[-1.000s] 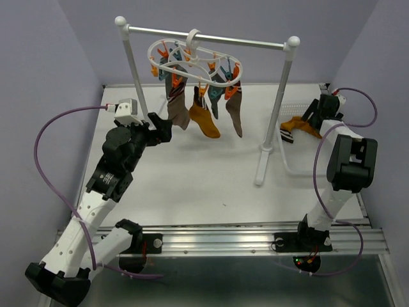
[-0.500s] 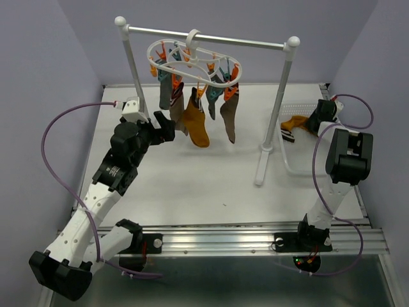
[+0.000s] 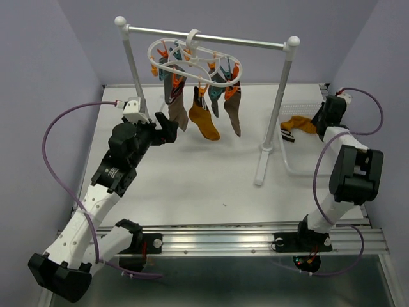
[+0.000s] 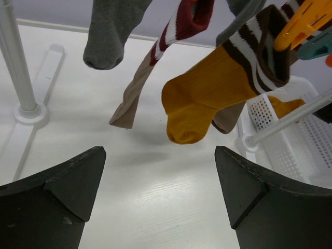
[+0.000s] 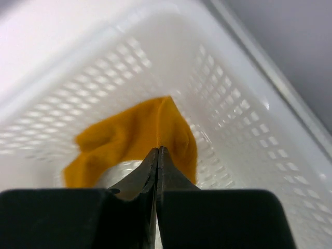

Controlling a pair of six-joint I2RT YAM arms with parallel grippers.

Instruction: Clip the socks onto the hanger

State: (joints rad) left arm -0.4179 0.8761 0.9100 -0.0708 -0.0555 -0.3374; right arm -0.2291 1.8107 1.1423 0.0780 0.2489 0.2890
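Observation:
The white oval hanger with orange and teal clips hangs from the rack's crossbar, and several socks dangle from it. Among them are a mustard one and brown-grey ones. My left gripper hovers just left of them, open and empty. In the left wrist view the mustard sock hangs ahead, beyond its fingers. My right gripper reaches into the basket, its jaws shut on a fold of a loose mustard sock, also seen from above. That sock has a striped cuff.
The white two-post rack stands across the table, its right post and foot between the hanging socks and the basket. The basket's perforated wall surrounds my right gripper. Purple cables loop off both arms.
My right gripper has closed from wide open onto the mustard sock in the basket. The hanging socks have swung back and forth. My left arm shifted only slightly.

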